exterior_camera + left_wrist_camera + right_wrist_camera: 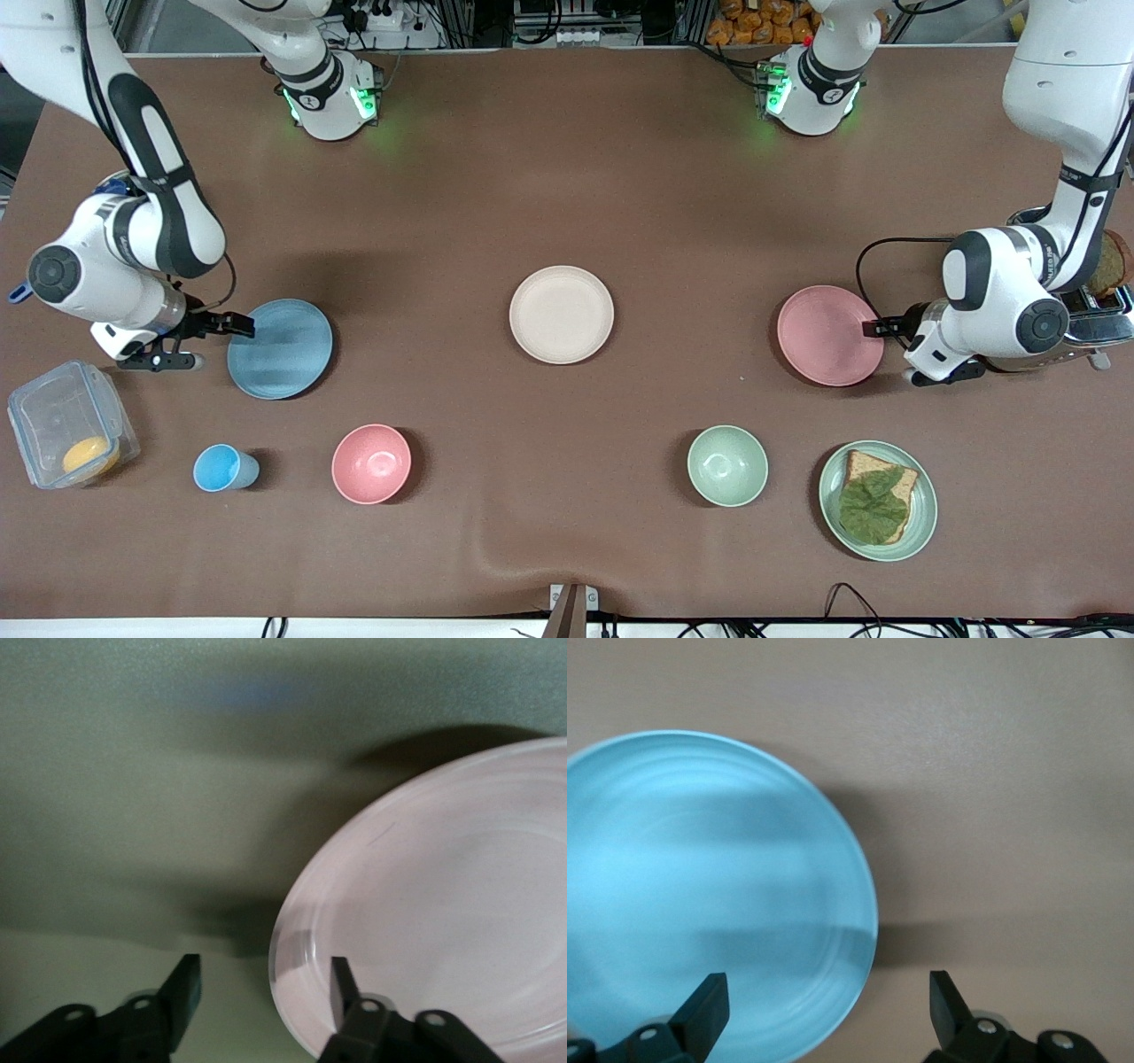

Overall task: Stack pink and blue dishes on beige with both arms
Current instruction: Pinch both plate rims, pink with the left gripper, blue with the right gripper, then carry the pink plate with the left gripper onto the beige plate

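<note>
Front view shows the brown tabletop [567, 177] with the beige plate [562, 315] near its middle, the blue plate [280, 348] toward the right arm's end and the pink plate [830, 335] toward the left arm's end, all three lying flat and well apart. The right gripper [232, 326] is low at the blue plate's outer rim, on the side away from the beige plate; the right wrist view shows its fingers [709, 1010] spread wide, one over the plate's floor and the other off over bare table, so the rim [864, 930] lies between the jaws and nothing is gripped. The left gripper [877, 329] sits likewise at the pink plate's outer rim, and in the left wrist view its fingers [341, 985] are parted, one over the plate just inside the edge and the other off over bare table, holding nothing. What the coming move seems to turn on is that each plate's rim runs between its own arm's open jaws, with the plate stretching away from the gripper toward the beige plate at the centre. Each arm is plainly the nearer one to its own plate, and neither plate appears to be lifted yet. Round plates have no long axis, so only the rim's line matters for the pinch.
</note>
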You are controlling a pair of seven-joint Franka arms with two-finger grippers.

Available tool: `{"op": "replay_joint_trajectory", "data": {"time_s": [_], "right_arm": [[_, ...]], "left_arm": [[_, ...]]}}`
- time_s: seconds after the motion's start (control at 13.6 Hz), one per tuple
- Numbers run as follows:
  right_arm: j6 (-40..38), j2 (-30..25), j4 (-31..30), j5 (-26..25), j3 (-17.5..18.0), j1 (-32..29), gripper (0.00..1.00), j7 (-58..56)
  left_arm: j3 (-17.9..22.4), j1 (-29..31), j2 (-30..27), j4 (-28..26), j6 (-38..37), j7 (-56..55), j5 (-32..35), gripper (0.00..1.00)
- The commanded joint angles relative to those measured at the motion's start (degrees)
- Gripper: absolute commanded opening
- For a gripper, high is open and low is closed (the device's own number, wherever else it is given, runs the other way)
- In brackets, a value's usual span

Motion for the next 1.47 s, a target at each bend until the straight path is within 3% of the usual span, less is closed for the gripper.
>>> {"op": "replay_joint_trajectory", "data": {"time_s": [0.0, 0.29, 0.44, 0.59, 0.66, 0.73, 0.95, 1.1, 1.25, 1.39], "right_arm": [[0.72, 1.96, 0.96, -0.34, 0.85, -2.10, 1.00, -0.10], [1.24, 5.12, 3.24, -0.08, 0.85, -2.62, 1.00, -0.09], [1.24, 5.39, 3.42, 0.36, 0.94, -2.80, 0.99, 0.08], [0.89, 5.48, 3.34, 3.51, 0.85, -2.71, 0.34, 0.00], [0.72, 5.65, 3.25, 4.48, 0.85, -2.71, 0.10, -0.09], [0.72, 5.65, 3.16, 4.67, 0.85, -2.63, 0.00, -0.09], [0.63, 5.65, 3.16, 4.67, 0.85, -2.54, 0.00, -0.70], [0.54, 5.48, 3.25, 4.58, 0.85, -2.54, 0.00, -2.81], [0.02, 4.43, 3.34, 4.58, 0.85, -2.45, 0.00, -5.88], [-5.58, 3.46, 5.69, 4.58, 0.77, -2.45, 0.00, -7.65]], "left_arm": [[-0.43, 0.33, 0.71, 0.75, 0.41, 0.03, -1.26, 0.40], [-0.52, 0.24, 1.06, 0.75, 0.41, 0.03, -1.26, 0.21], [-0.61, 0.33, 1.06, 0.67, 0.41, 0.12, -1.26, 0.00], [-1.57, 0.33, 0.45, 0.58, -0.11, 0.30, -1.61, 0.00], [-2.62, 0.77, -0.34, 0.49, -0.81, 0.73, -1.79, 0.00], [-4.02, 1.47, -2.35, 0.49, -3.34, 0.82, -1.88, 0.00], [-8.68, 3.05, -8.06, 1.28, -11.69, 1.44, -7.57, 0.00], [-14.03, 2.88, -10.27, 3.47, -15.40, -0.05, -8.21, 0.00], [-20.09, 2.62, -9.93, 5.40, -16.20, -4.24, -8.47, 0.00], [-23.88, 1.39, -8.01, 6.29, -14.37, -9.43, -10.92, 0.00]]}}
